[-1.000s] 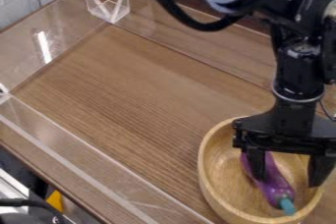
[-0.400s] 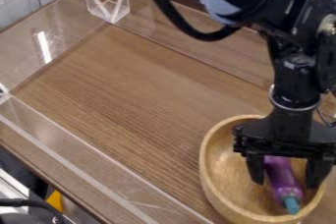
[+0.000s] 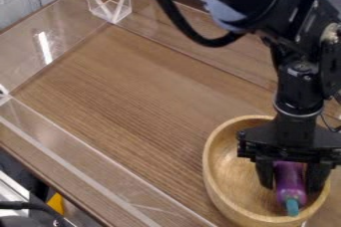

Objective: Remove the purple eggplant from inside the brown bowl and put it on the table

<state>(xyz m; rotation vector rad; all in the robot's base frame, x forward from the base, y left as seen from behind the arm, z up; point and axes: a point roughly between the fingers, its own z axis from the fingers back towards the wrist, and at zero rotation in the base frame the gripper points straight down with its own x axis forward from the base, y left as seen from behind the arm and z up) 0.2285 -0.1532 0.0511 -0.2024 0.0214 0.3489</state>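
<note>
Black gripper [image 3: 292, 174] points down into the brown bowl [image 3: 221, 173] at lower right of the table [image 3: 147, 92]. Its two fingers [image 3: 264, 173] straddle the purple eggplant [image 3: 290, 184], one either side, close against it; cannot tell if they actually clamp it. Eggplant lies in the bowl bottom, teal stem tip toward the near rim. Clear acrylic walls [image 3: 54, 42] edge the table.

You've got a mostly black arm: chunky rounded joint housings up top w/ glossy highlights, narrowing to a cylindrical wrist section just above the gripper [image 3: 292, 170]. Black cables loop off behind the upper links. Gripper's a wide black crossbar w/ two slim black fingers [image 3: 261, 168] below it.
</note>
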